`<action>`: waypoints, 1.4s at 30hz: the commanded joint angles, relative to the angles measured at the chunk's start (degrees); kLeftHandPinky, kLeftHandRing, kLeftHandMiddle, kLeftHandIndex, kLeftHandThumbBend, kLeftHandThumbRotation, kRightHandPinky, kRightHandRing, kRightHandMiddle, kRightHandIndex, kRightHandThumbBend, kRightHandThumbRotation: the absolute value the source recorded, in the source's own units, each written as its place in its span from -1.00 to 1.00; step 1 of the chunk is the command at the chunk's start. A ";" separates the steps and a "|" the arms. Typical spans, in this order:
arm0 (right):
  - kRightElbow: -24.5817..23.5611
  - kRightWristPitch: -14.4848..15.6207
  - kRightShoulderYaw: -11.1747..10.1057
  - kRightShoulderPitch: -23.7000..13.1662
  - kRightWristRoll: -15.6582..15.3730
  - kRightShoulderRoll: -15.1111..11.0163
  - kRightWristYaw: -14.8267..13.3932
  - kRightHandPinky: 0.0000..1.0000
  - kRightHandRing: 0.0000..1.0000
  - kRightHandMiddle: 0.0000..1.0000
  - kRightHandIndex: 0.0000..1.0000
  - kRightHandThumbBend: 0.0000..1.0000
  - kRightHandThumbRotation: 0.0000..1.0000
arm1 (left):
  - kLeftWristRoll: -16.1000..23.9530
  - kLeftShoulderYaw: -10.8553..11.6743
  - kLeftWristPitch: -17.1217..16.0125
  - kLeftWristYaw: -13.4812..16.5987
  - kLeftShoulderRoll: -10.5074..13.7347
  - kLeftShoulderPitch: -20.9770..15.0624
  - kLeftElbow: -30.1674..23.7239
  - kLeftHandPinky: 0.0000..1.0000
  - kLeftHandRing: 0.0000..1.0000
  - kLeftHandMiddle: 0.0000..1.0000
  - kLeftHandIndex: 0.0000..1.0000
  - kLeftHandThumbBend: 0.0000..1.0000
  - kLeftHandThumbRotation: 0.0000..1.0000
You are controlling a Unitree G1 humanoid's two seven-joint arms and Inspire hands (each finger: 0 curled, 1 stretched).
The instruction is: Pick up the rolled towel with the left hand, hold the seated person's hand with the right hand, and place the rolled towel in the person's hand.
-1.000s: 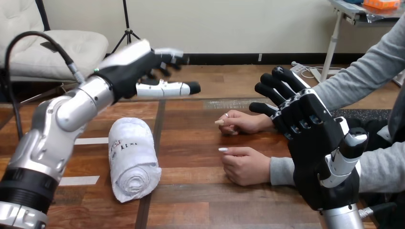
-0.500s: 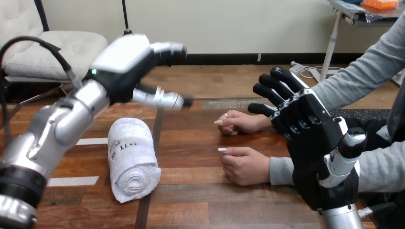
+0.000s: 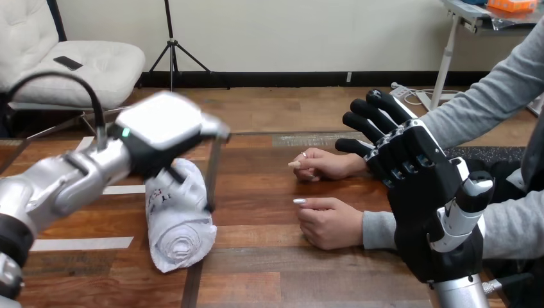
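A white rolled towel [image 3: 176, 221] lies on the wooden table [image 3: 256, 276], left of centre, its spiral end towards me. My left hand [image 3: 163, 125] hovers palm down over the towel's far end, open, with its thumb reaching down along the towel's right side. I cannot tell whether it touches the towel. At the right, my right hand [image 3: 417, 192] is raised and open with its fingers straight. The person's two hands rest loosely curled on the table just left of it: a far hand [image 3: 324, 163] and a near hand [image 3: 330, 224]. My right hand holds neither.
The person's grey sleeves [image 3: 513, 224] run in from the right edge behind my right hand. Two white tape strips [image 3: 80, 244] lie on the table left of the towel. A dark seam [image 3: 195, 276] runs down the tabletop beside the towel.
My left hand has dropped from high above the table, down and to the left, to just over the towel's far end. My right hand and the person's hands have not moved.
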 commanded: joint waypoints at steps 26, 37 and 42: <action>-2.56 -0.46 -0.68 -1.25 0.63 -1.08 0.34 0.48 0.70 0.70 0.68 1.00 1.00 | 12.90 -11.99 -4.00 6.61 4.36 -14.35 6.84 0.69 0.82 0.85 0.81 1.00 0.18; -2.79 -0.04 -0.75 -0.95 0.70 -1.52 0.26 0.48 0.70 0.70 0.68 1.00 1.00 | 16.66 -16.22 -6.89 7.08 4.78 -18.14 7.18 0.71 0.86 0.89 0.87 1.00 0.26; -3.04 0.27 -0.63 -0.90 0.77 -1.80 0.04 0.48 0.70 0.70 0.68 1.00 1.00 | 17.75 -17.48 -9.03 8.95 4.88 -20.22 7.71 0.66 0.83 0.86 0.84 1.00 0.25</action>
